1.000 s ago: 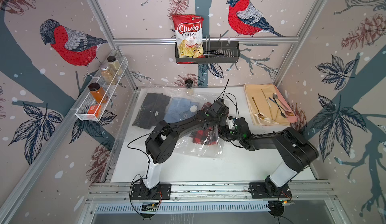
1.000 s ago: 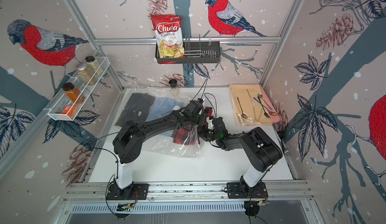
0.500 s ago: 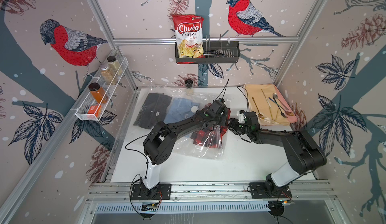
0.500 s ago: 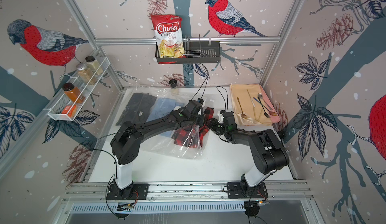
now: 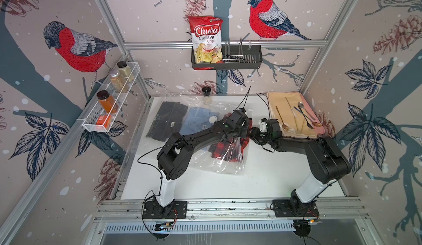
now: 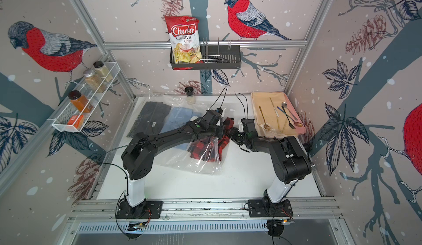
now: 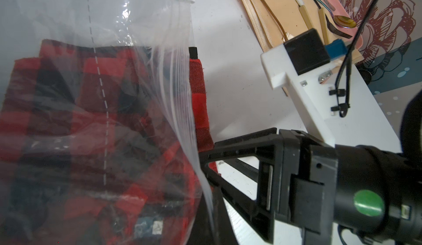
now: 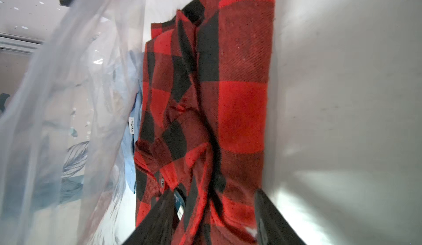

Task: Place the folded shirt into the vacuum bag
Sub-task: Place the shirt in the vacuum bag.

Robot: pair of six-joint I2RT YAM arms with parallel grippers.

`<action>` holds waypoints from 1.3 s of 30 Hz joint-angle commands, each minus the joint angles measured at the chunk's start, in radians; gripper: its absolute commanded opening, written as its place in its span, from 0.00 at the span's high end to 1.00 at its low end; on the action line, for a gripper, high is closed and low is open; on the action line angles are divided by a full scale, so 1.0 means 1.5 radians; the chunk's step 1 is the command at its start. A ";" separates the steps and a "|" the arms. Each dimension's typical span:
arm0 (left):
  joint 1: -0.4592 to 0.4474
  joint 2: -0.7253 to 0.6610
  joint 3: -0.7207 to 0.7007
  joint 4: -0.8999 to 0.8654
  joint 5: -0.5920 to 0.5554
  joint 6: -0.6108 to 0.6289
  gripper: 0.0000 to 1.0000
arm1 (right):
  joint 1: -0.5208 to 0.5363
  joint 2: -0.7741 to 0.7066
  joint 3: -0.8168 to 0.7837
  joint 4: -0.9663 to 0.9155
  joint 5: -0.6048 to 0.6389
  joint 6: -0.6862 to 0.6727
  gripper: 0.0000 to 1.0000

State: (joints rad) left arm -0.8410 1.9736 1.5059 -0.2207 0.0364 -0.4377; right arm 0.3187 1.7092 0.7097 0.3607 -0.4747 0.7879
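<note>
Red-and-black folded shirt (image 8: 242, 106), one of three with the blue shirt (image 5: 196, 120) and dark shirt (image 5: 166, 120), lies mostly inside the one vacuum bag (image 5: 219, 165), one edge out on open table (image 5: 274, 170). Left gripper (image 5: 236, 139) is clenched on the bag's raised lip; right gripper (image 5: 250, 133) has fingers (image 8: 157, 216) spread astride that edge (pinching or not, I cannot tell).

Left gripper (image 5: 238, 137) closed, right gripper (image 5: 251, 133) spread, the two nearly tip to tip

Red-and-white foil snack bag (image 5: 206, 41), standing in the black slotted wall basket (image 5: 250, 65): reads "Chuba Cassava Chips" in both top views (image 6: 184, 41). Small white sewn tag (image 8: 131, 125) on the pale blue folded garment (image 8: 130, 168): script too small to read.
</note>
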 commanded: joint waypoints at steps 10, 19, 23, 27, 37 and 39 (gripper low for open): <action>-0.001 0.013 0.015 0.015 0.033 0.001 1.00 | 0.013 0.084 0.057 0.066 -0.047 0.026 0.79; -0.001 0.009 0.020 0.015 0.038 0.001 1.00 | 0.041 0.136 0.105 0.117 -0.062 0.070 0.90; -0.001 0.011 0.020 0.015 0.034 0.000 1.00 | 0.038 0.157 0.100 0.136 -0.052 0.085 0.91; -0.001 0.014 0.022 0.017 0.037 0.001 1.00 | 0.035 0.166 0.087 0.153 -0.046 0.093 0.90; -0.001 -0.001 0.020 0.030 0.046 -0.004 1.00 | 0.029 0.182 0.070 0.235 -0.075 0.141 0.88; -0.001 0.001 0.021 0.033 0.048 -0.004 1.00 | 0.035 0.194 0.075 0.245 -0.079 0.148 0.89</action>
State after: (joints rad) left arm -0.8402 1.9831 1.5360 -0.2276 0.0711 -0.4377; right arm 0.3599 1.9827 0.8124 0.6624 -0.5674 0.9741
